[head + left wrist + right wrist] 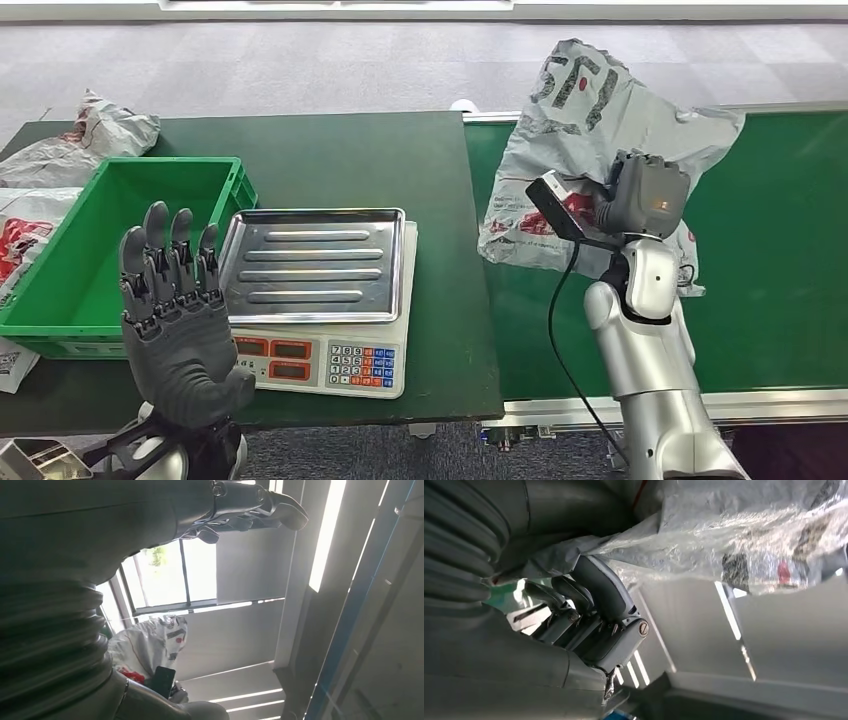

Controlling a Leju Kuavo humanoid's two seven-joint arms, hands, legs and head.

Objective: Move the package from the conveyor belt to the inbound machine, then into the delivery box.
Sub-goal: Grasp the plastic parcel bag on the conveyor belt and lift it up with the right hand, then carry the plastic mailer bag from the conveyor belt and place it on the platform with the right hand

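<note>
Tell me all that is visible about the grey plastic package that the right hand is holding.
The package is a crumpled grey plastic mailer bag with large dark lettering near its top and a label with red print lower down. It looks thin, soft and shiny. The right hand grips it and holds it raised, tilted above the green conveyor belt. In the right wrist view its fingers curl into the film.

Silver arms w/ black cable, dark grey hands, ribbed grey wrist covers, slotted screw nr fingers (589, 587).
</note>
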